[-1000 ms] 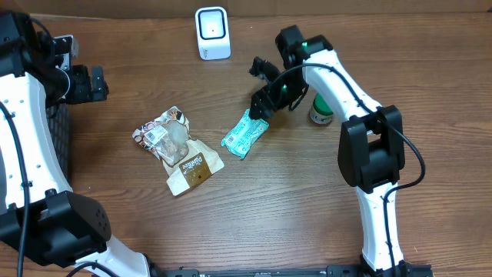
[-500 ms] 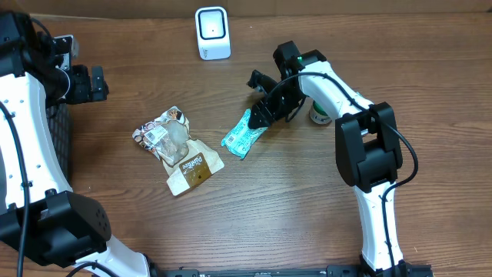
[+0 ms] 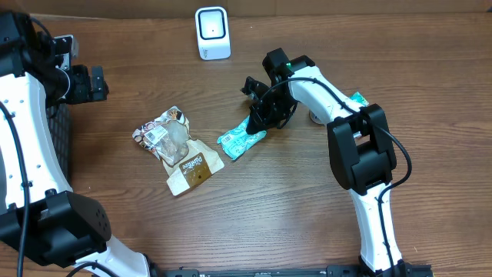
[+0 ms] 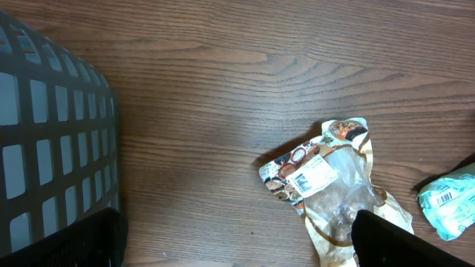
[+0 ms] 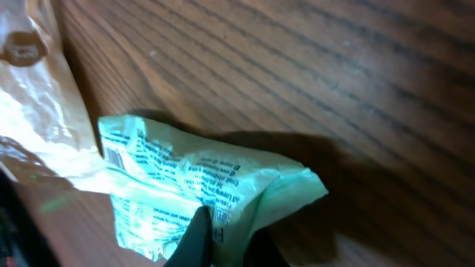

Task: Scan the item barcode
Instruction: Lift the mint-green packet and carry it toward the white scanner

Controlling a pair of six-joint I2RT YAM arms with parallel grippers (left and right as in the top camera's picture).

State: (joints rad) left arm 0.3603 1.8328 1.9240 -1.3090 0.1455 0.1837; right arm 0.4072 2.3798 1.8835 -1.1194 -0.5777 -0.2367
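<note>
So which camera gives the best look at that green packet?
The right wrist view: the green packet looms large, print visible, pinched by the right gripper. Overhead shows it small, beside the tan pouch. The left wrist view catches only its edge.

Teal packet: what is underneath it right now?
Wooden table shows around the teal packet, shadowed below the end the right gripper pinches. Directly beneath the packet is covered.

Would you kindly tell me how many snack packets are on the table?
2. The brown-and-white pouch lies left of centre; the green packet lies to its right, pinched by the right gripper. The right arm may hide more.
</note>
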